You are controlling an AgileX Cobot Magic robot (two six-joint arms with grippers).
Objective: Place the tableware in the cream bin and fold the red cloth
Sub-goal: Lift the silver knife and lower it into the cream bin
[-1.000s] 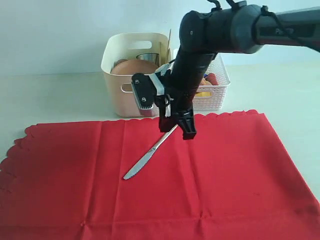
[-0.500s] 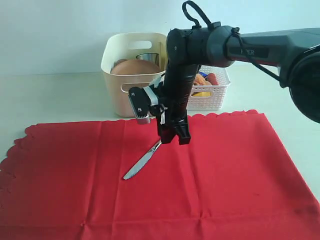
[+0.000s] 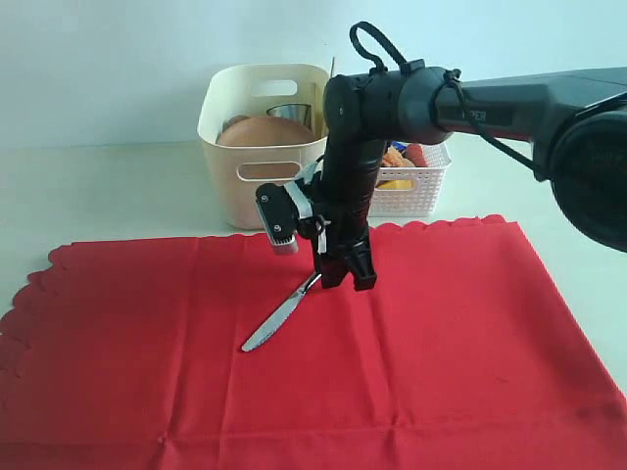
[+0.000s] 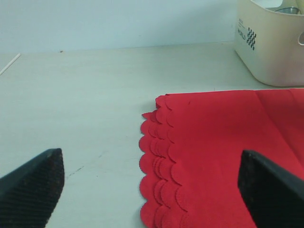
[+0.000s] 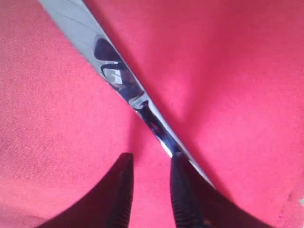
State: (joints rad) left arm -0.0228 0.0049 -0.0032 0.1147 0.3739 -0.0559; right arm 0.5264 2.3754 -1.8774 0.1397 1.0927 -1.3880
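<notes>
1. The slim metal utensil [image 3: 279, 318] lies flat on the red cloth [image 3: 441, 343]. It is slanted, with its blade toward the near left and its handle toward the cream bin [image 3: 227, 147]. No other tableware shows on the cloth.
2. The right hand [image 3: 348, 279] reaches across the middle and points down at the handle end. Its fingers stand a little apart, with bare cloth showing in the gap. The handle runs beside or under one finger, not between the two, so I judge that nothing is gripped.
3. A thin piece lying flat on soft fabric likely explains the steep approach. The fingers have to straddle the handle and press close to the cloth, and they could pinch the fabric along with it.
4. The cream bin stands just past the cloth's far edge with its top open. It already holds the round brown plate [image 3: 266, 132] and the steel cup [image 3: 291, 111]. The white perforated basket [image 3: 416, 196] sits right beside it.
5. The left hand [image 4: 152, 187] is spread wide and empty, high over the bench [image 3: 118, 186] by the cloth's scalloped left edge. It is well clear of the right arm.
6. Open cloth surrounds the utensil. The way to the bin is short but calls for a lift over its rim.
</notes>
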